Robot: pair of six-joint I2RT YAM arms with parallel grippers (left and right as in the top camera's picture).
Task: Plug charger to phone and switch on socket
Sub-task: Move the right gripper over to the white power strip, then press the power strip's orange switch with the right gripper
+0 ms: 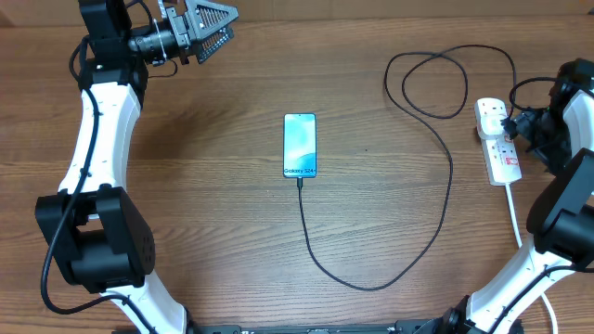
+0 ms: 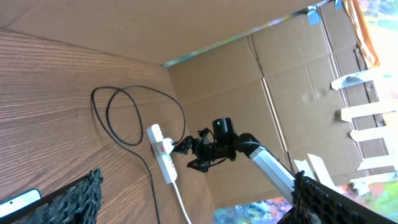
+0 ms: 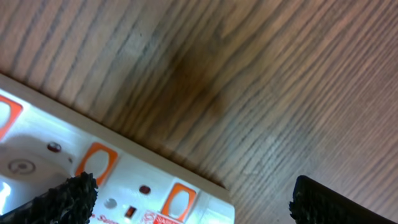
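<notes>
Charger [image 1: 301, 195] touches phone [image 1: 300, 145] overhead; right wrist shows orange switches [image 3: 96, 163] on socket [image 3: 37, 149].

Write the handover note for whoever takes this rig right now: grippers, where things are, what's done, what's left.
Left gripper: open, empty, at the far left corner of the table, away from everything.
Right gripper: open, holding nothing, over the power strip at the right edge.
Phone: flat at mid-table, screen up.
Cable: its tip looks seated in the phone's lower edge. The other end runs to the strip, where the adapter is hard to tell from the gripper.
Done: the phone end, it seems.
Left: press the strip's switch. Its state cannot be read here.
</notes>
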